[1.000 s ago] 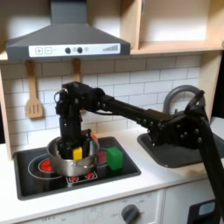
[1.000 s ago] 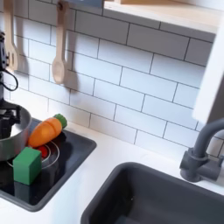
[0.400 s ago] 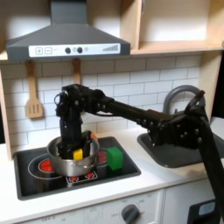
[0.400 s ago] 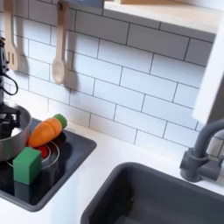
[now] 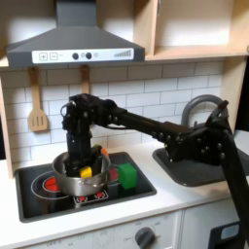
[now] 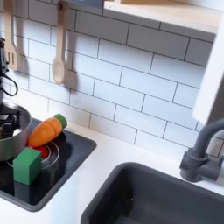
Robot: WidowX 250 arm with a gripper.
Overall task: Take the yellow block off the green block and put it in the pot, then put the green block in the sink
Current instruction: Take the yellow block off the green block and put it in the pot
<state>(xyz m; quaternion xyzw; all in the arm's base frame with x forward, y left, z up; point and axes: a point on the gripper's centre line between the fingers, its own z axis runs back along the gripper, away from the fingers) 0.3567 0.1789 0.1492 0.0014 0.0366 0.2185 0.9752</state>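
Toy kitchen, white counter [image 5: 185,199] against a white-tiled wall [image 6: 131,79], a grey hood [image 5: 73,39] above and a wooden spoon [image 6: 59,48] hanging on the tiles in both exterior views. Set into the counter is a black hob [image 5: 58,199] with red rings; on it stands the pot [image 5: 73,177], and inside it, in the first exterior view, lies the yellow block [image 5: 87,171]. The gripper [image 5: 76,161] reaches down into the pot just beside that block; whether its jaws are apart or together cannot be told, as the black arm [image 5: 146,126] and pot rim blur together. The green block [image 5: 126,175] sits on the hob just to the pot's right in the first exterior view, near the hob's right edge, apart from the pot. In the second exterior view the green block [image 6: 27,164] stands at the hob's front, with an orange-and-green carrot [image 6: 45,130] behind it, close to the pot [image 6: 10,133], which is cut off at the second exterior view's left. Bare counter separates hob from the sink [image 6: 157,197], well apart at the right, its faucet [image 6: 199,153] partly cropped. In the first exterior view the arm's elbow covers part of the sink [image 5: 195,165].
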